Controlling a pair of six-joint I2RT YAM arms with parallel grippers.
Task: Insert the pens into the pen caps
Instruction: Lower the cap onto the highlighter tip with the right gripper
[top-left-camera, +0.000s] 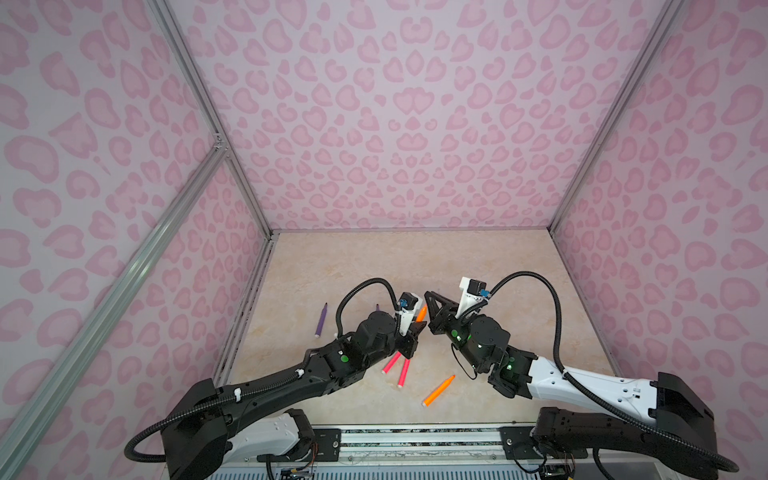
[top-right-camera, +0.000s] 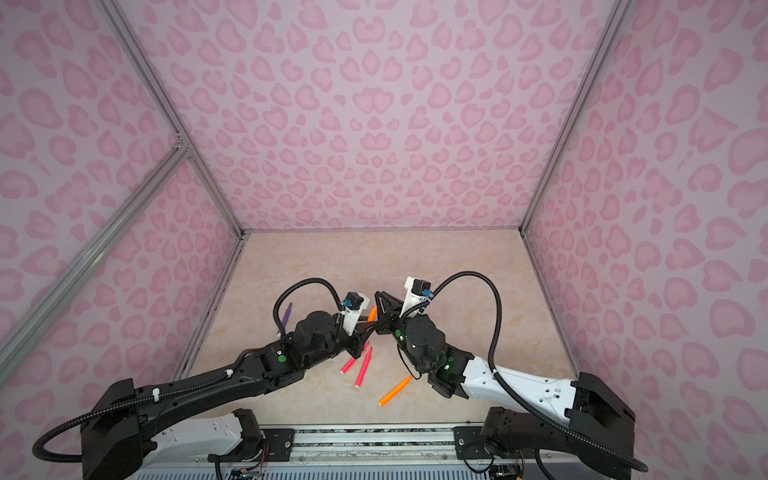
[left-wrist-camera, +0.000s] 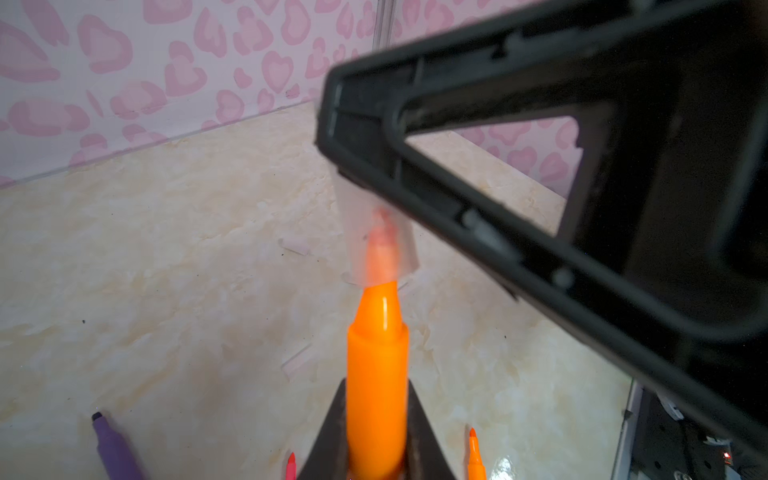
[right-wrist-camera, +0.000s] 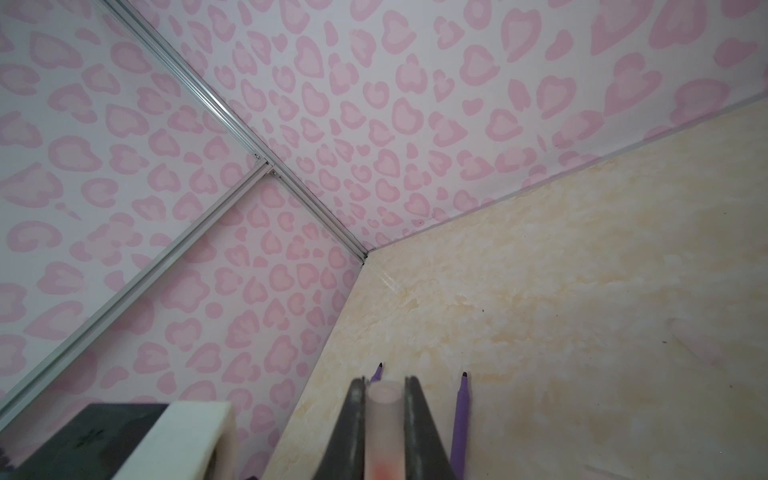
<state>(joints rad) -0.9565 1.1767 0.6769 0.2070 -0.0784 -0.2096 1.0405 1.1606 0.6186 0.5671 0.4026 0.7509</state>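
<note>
The left tool (left-wrist-camera: 376, 388), clamped on an orange pen (left-wrist-camera: 376, 345), is facing the right tool (right-wrist-camera: 384, 384), clamped on a clear pen cap (right-wrist-camera: 384, 415), above the middle of the bench (top-left-camera: 457, 257). The pen's tip is showing inside the cap's mouth; a straight, steady push along one shared line looks the way to seat it. Both forearms (top-left-camera: 266, 388) are angling inward, tools almost nose to nose.
</note>
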